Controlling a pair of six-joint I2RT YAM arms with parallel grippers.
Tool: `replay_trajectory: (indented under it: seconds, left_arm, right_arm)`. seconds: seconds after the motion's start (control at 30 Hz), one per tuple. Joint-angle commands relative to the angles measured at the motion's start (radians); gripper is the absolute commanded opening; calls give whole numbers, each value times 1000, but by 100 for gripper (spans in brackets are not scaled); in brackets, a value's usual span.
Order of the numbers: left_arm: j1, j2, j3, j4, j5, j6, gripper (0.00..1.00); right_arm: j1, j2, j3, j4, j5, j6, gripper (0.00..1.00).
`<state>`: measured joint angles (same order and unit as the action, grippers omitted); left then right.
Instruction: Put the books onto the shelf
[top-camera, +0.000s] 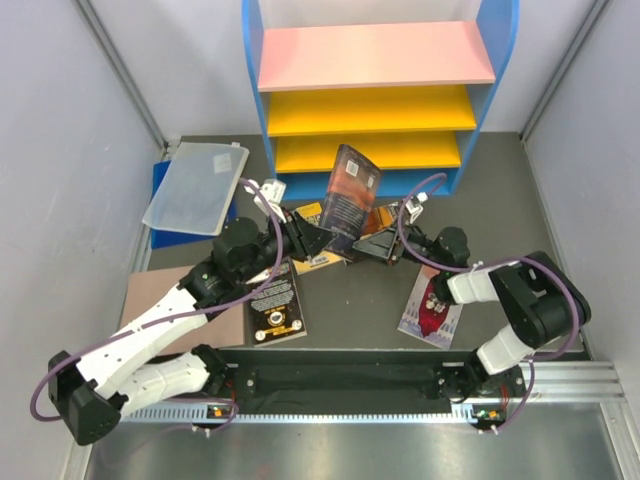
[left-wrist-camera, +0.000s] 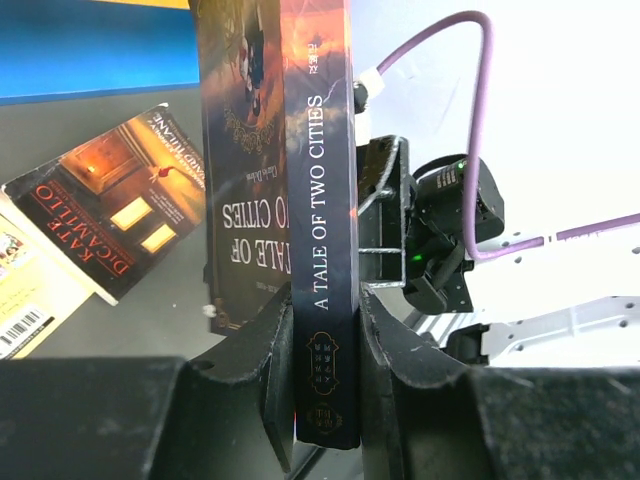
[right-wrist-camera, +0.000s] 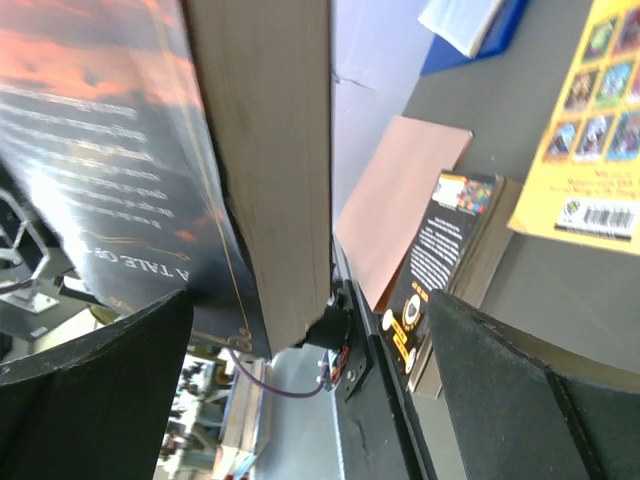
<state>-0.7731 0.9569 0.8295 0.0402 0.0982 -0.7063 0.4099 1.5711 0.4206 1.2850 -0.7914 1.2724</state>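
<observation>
Books (top-camera: 350, 195), five in all, are off the shelf (top-camera: 375, 55) and in front of it. The table (top-camera: 350, 300) is a flat, matt, dark grey top, shut in by smooth pale walls (top-camera: 60, 150) with metal posts in the far corners.

The shelf stands at the far edge. It has a glossy blue frame and three plain boards: one pink on top and two yellow below.

All five books are paperbacks with printed covers:
- The sunset book stands upright above the table, just before the lowest yellow board, showing its dark spine and rough cream page edge.
- The black book (top-camera: 275, 305) (gold emblem) lies flat near the left arm.
- The pale book (top-camera: 432, 305) lies flat beside the right arm.
- The yellow book (right-wrist-camera: 590, 120) lies flat under the raised book, with a picture grid and barcode on its cover.
- The orange-glow book (left-wrist-camera: 105, 205) lies flat there too, overlapping the yellow one.

The left gripper (left-wrist-camera: 325, 340) is clamped on the sunset book at the foot of its spine, one black finger on each cover. The right gripper (right-wrist-camera: 300, 350) is spread wide, with the book's page edge between its fingers; whether they touch it I cannot tell.

One cloudy plastic folder (top-camera: 195, 187) and one brown cardboard sheet (top-camera: 150, 290) lie at the left.
</observation>
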Motion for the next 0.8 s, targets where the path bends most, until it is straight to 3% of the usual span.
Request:
replay_trajectory:
  seconds: [0.0,0.47,0.77]
  left_arm:
    - [-5,-89,0,227,24,-47,0]
    - [-5,-50,-136,409,152,-202,0]
    - [-5,-55,-185,420,155,-242,0]
  right_arm:
    - [-2,-77,35,445,18,-56,100]
    - [-2,-161,46,447,15,-65,100]
    - [-3,-180,56,445,14,-53,100]
